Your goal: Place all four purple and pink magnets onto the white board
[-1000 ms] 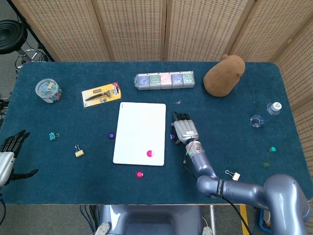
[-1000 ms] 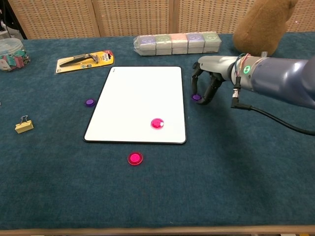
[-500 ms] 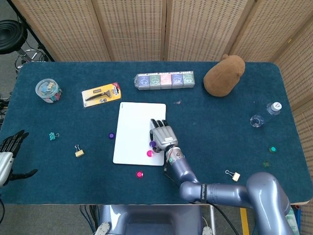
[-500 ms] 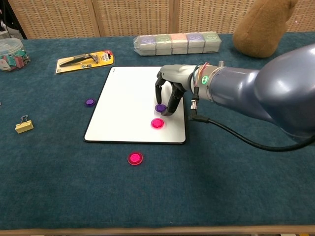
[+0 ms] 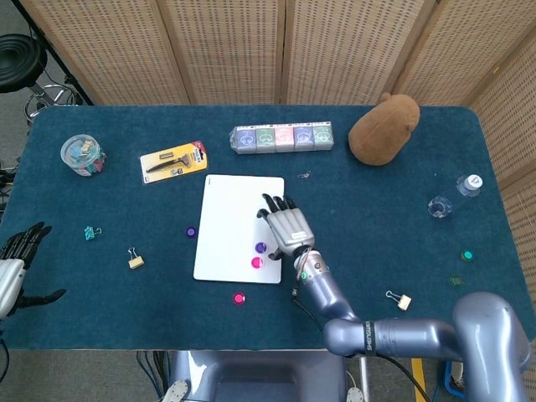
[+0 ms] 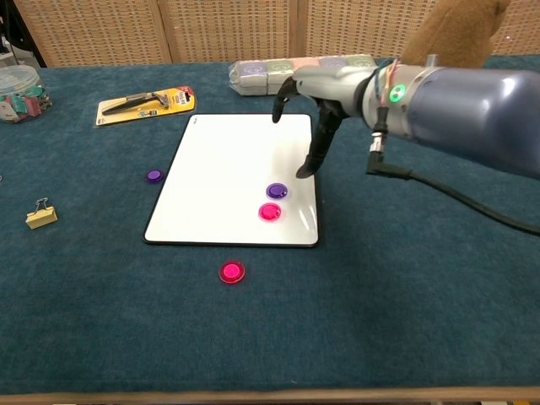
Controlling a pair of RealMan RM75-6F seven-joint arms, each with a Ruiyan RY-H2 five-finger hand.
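A: So, where are the magnets?
B: Two lie on the white board [image 5: 240, 226] below the empty, spread right hand [image 5: 286, 226]; the pink magnet [image 6: 231, 272] sits on the bench nearer us.
A: Handling?
B: Probably light, flat, slippery; pinch its rim.

A brown plush toy [image 5: 383, 128] sits upper right; a jar of clips [image 5: 82, 155] upper left; a water bottle [image 5: 455, 195] far right.

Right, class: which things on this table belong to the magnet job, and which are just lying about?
Job:
white board
purple magnet on board
pink magnet on board
purple magnet on cloth
pink magnet on cloth
right hand

Lying about:
plush toy
box row
clip jar
carded knife
water bottle
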